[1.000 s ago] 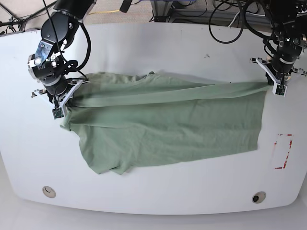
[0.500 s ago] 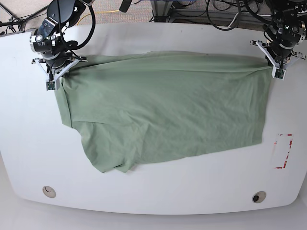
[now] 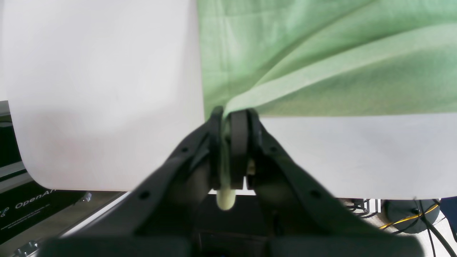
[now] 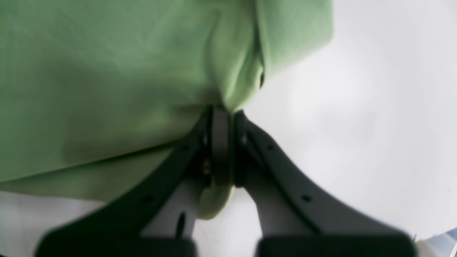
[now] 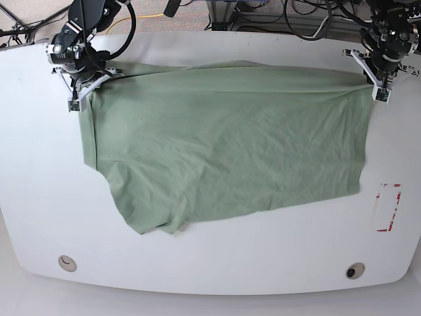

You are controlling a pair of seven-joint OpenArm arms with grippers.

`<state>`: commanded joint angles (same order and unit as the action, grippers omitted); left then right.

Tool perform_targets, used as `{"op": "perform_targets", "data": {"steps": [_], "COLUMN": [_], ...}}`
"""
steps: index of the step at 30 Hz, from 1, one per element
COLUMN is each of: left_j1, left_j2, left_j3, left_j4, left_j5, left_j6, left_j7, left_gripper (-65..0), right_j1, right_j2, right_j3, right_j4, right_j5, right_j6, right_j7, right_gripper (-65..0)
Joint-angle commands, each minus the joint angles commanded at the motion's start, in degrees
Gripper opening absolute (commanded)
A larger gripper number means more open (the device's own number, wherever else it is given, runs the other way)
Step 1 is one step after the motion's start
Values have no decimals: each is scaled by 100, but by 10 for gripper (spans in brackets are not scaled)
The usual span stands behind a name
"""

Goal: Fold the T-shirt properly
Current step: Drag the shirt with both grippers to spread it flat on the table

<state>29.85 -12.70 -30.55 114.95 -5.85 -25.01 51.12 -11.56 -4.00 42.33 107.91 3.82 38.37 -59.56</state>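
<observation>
The pale sage-green T-shirt (image 5: 223,138) lies spread across the white table (image 5: 210,263), stretched between both arms along its far edge. My left gripper (image 5: 376,87) is shut on the shirt's far right corner; in the left wrist view the cloth (image 3: 321,57) is pinched between the black fingers (image 3: 238,142), a bit poking out behind. At the far left corner my right gripper (image 5: 82,95) is shut on the shirt; the right wrist view shows green fabric (image 4: 107,78) bunched in its fingers (image 4: 220,142). A sleeve (image 5: 154,220) sticks out at the near left.
A red-marked rectangle (image 5: 387,207) sits on the table at the right. Two round holes (image 5: 66,263) (image 5: 355,270) lie near the front edge. Cables and frame parts (image 5: 276,16) crowd the space behind the table.
Both grippers have carried the shirt's far edge further toward the back of the table, unfolding the doubled cloth and pulling it flatter and wider.
</observation>
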Motion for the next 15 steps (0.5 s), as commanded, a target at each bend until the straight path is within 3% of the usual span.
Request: {"op": "perform_targets", "data": {"steps": [3, 7, 13, 15], "left_j1": [-176, -413, -677, -677], "left_j2": [0, -26, -70, -141], "left_j3": [0, 0, 0, 0], "left_j4": [0, 0, 0, 0], "left_j5": [0, 0, 9, 9], "left_j6": [0, 0, 0, 0], "left_j7": [0, 0, 9, 9], "left_gripper": [-646, -646, -646, -646], "right_j1": [123, 378, 923, 967], "right_j2": [0, 18, 105, 141], "right_j3": [-9, -35, -9, -9], "right_j4": [-9, -149, -264, -255], "right_j5": [0, 0, 62, 334], "right_j6": [70, 114, 163, 163], "right_j7": [-9, -158, -633, -747], "right_gripper": [-650, -628, -290, -220]}}
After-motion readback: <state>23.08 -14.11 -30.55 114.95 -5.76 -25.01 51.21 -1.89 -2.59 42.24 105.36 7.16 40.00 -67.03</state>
